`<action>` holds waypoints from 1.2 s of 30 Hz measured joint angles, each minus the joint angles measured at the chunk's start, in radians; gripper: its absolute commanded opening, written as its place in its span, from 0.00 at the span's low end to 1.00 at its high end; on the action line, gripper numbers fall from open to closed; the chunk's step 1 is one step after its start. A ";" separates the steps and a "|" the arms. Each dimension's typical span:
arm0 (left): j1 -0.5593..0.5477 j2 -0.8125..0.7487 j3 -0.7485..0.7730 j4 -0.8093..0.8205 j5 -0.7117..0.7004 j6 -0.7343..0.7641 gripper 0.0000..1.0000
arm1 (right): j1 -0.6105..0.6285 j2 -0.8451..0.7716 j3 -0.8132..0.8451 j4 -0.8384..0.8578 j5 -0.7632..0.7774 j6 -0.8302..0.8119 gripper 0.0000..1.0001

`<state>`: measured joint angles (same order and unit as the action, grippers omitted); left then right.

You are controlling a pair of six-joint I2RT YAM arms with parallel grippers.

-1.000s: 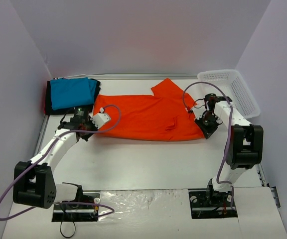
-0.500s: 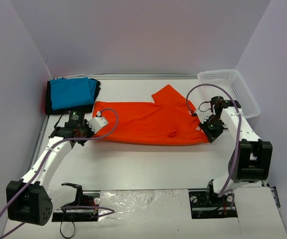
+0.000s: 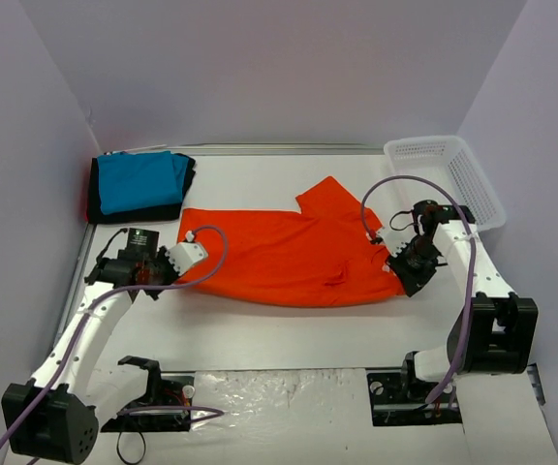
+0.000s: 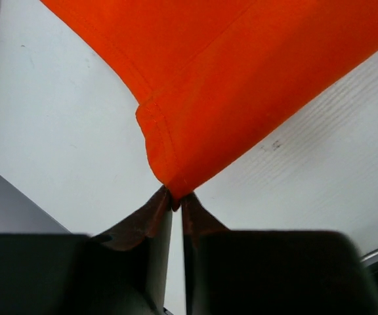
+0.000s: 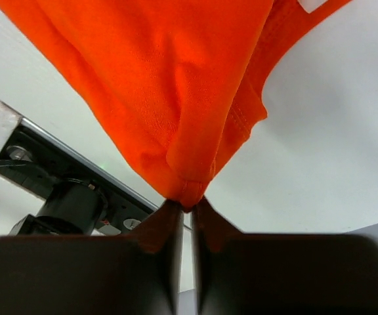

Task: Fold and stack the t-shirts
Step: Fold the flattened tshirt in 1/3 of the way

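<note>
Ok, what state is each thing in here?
orange t-shirt: partly folded, pinched at two corners.
turquoise t-shirt: folded, on the black one.
black t-shirt: folded, bottom of stack.
basket: far right, no shirt seen inside.
left hand: shut on orange t-shirt.
right hand: shut on orange t-shirt.

Your left gripper (image 3: 170, 272) sits at nine o'clock in the top view, fingers aimed toward three, and your right gripper (image 3: 407, 275) sits at three o'clock, tilted toward seven, elbow folded back at five, both pinched tight on edges of the orange-red t-shirt (image 3: 289, 254).
</note>
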<state>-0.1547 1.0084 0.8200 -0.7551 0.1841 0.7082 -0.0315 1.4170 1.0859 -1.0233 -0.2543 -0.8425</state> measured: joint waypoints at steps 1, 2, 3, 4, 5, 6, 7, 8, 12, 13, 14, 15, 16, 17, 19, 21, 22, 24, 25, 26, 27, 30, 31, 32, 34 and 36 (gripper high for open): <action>0.000 -0.010 0.000 -0.013 0.008 0.008 0.21 | 0.000 -0.004 -0.002 -0.009 -0.007 -0.002 0.15; 0.000 -0.022 0.000 -0.026 0.017 0.016 0.27 | 0.000 -0.011 -0.006 -0.016 -0.011 -0.012 0.16; 0.001 -0.035 0.000 -0.038 0.026 0.023 0.29 | 0.000 -0.019 -0.010 -0.023 -0.014 -0.019 0.21; 0.001 -0.046 0.000 -0.050 0.035 0.028 0.34 | 0.000 -0.027 -0.016 -0.030 -0.014 -0.023 0.25; 0.003 -0.058 0.000 -0.064 0.046 0.037 0.41 | 0.000 -0.035 -0.021 -0.036 -0.014 -0.026 0.26; 0.004 -0.065 0.000 -0.074 0.056 0.046 0.48 | -0.001 -0.040 -0.025 -0.043 -0.014 -0.030 0.26; 0.005 -0.071 0.000 -0.089 0.070 0.055 0.49 | -0.001 -0.044 -0.026 -0.048 -0.014 -0.033 0.29; 0.005 -0.074 0.000 -0.104 0.087 0.061 0.50 | -0.001 -0.045 -0.026 -0.052 -0.014 -0.035 0.35; 0.005 -0.065 0.000 -0.152 0.131 0.077 0.53 | -0.001 -0.045 -0.024 -0.056 -0.011 -0.040 0.39; 0.005 -0.061 0.000 -0.159 0.137 0.078 0.54 | -0.001 -0.044 -0.022 -0.056 -0.011 -0.041 0.39; 0.005 -0.057 0.000 -0.164 0.140 0.078 0.54 | -0.001 -0.040 -0.016 -0.059 -0.014 -0.041 0.39; 0.005 -0.054 0.000 -0.165 0.142 0.078 0.54 | -0.001 -0.032 0.000 -0.064 -0.019 -0.041 0.39; 0.005 -0.051 0.000 -0.163 0.144 0.076 0.54 | 0.000 -0.018 0.022 -0.065 -0.029 -0.041 0.39; 0.005 -0.047 0.000 -0.160 0.144 0.073 0.54 | 0.001 -0.008 0.038 -0.065 -0.042 -0.040 0.39; 0.005 -0.036 0.000 -0.146 0.143 0.062 0.54 | 0.011 0.043 0.093 -0.062 -0.080 -0.041 0.39; 0.005 -0.020 0.000 -0.120 0.142 0.041 0.54 | 0.032 0.099 0.129 -0.062 -0.129 -0.043 0.38; 0.005 -0.011 0.000 -0.104 0.140 0.026 0.54 | 0.051 0.134 0.144 -0.061 -0.153 -0.043 0.37; 0.005 0.001 0.000 -0.072 0.137 -0.003 0.54 | 0.096 0.204 0.164 -0.050 -0.192 -0.040 0.37; 0.005 0.002 0.000 -0.057 0.135 -0.017 0.54 | 0.124 0.235 0.167 -0.035 -0.207 -0.032 0.37; 0.005 0.003 0.000 -0.038 0.130 -0.035 0.54 | 0.153 0.264 0.169 -0.020 -0.217 -0.023 0.37; 0.005 0.003 0.000 -0.016 0.124 -0.053 0.54 | 0.178 0.285 0.171 -0.011 -0.226 -0.017 0.37; 0.005 0.009 0.000 0.040 0.103 -0.097 0.54 | 0.249 0.347 0.196 0.009 -0.253 0.004 0.37; 0.005 0.014 0.000 0.054 0.099 -0.109 0.54 | 0.262 0.362 0.207 0.013 -0.261 0.007 0.37; 0.005 0.023 0.000 0.065 0.095 -0.117 0.54 | 0.272 0.377 0.217 0.021 -0.266 0.010 0.37; 0.005 0.042 0.000 0.081 0.086 -0.131 0.54 | 0.283 0.402 0.236 0.028 -0.275 0.015 0.37; 0.005 0.061 0.000 0.090 0.080 -0.142 0.54 | 0.294 0.429 0.249 0.037 -0.279 0.017 0.37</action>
<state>-0.1501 1.0691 0.8196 -0.6651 0.2642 0.5667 0.2630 1.8458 1.3346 -0.9867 -0.5331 -0.8257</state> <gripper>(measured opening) 0.542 0.370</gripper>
